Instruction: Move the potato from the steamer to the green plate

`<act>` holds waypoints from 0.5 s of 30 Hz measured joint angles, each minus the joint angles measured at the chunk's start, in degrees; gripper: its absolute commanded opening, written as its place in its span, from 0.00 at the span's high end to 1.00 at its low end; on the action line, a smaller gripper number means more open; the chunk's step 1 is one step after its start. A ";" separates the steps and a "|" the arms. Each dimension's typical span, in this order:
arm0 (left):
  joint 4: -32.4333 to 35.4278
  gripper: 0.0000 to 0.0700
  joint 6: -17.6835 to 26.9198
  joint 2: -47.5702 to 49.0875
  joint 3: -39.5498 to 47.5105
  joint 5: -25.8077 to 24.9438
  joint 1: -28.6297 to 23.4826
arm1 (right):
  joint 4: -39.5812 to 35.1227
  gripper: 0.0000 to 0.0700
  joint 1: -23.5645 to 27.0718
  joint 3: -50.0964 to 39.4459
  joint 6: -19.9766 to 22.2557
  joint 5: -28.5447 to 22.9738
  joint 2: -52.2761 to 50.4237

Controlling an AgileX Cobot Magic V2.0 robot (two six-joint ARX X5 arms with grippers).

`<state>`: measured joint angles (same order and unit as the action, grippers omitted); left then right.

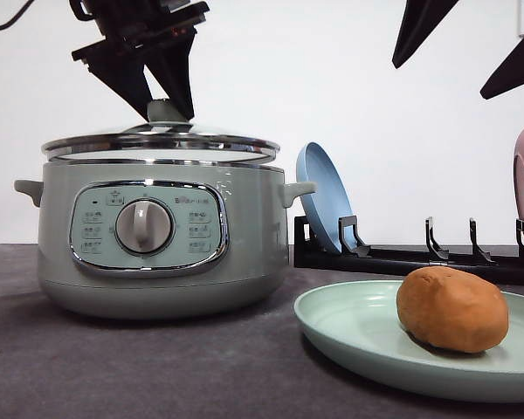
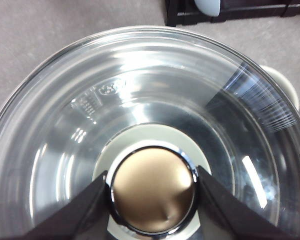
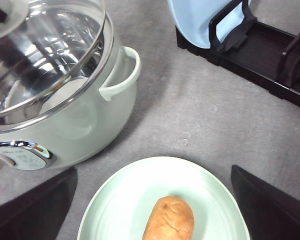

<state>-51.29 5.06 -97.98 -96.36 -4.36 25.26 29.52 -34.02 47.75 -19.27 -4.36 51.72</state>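
Front view: the left hand (image 1: 168, 103) closes its dark fingers on the knob of the glass lid (image 1: 162, 143), which hangs just above the pale-green steamer (image 1: 157, 240). The right hand (image 1: 472, 44) hangs spread open, high above the green plate (image 1: 349, 336). The smooth, oval orange-brown potato (image 1: 452, 308) lies on that matte plate on the grey worktop (image 1: 140, 367).

Left wrist view: the fingers (image 2: 80, 210) press both sides of the round chrome-rimmed knob (image 2: 152, 190).

Right wrist view: the open right hand (image 3: 152, 200) hovers over the potato (image 3: 169, 220).

potato (image 1: 452, 309) on green plate (image 1: 358, 336) (right) — steamer (image 1: 157, 244) not yet lidded
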 measured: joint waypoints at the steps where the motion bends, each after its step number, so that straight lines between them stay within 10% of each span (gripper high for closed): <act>1: 0.02 1.00 0.03 -0.14 0.00 0.03 0.00 | 0.00 0.11 0.00 0.00 0.00 0.01 0.00; 15: 0.07 1.00 0.20 -0.37 0.00 0.15 0.02 | 0.00 0.11 0.00 0.00 0.67 -1.51 0.00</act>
<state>-51.22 5.26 -98.34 -96.36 -4.21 25.28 29.52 -34.02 47.75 -18.59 -5.87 51.72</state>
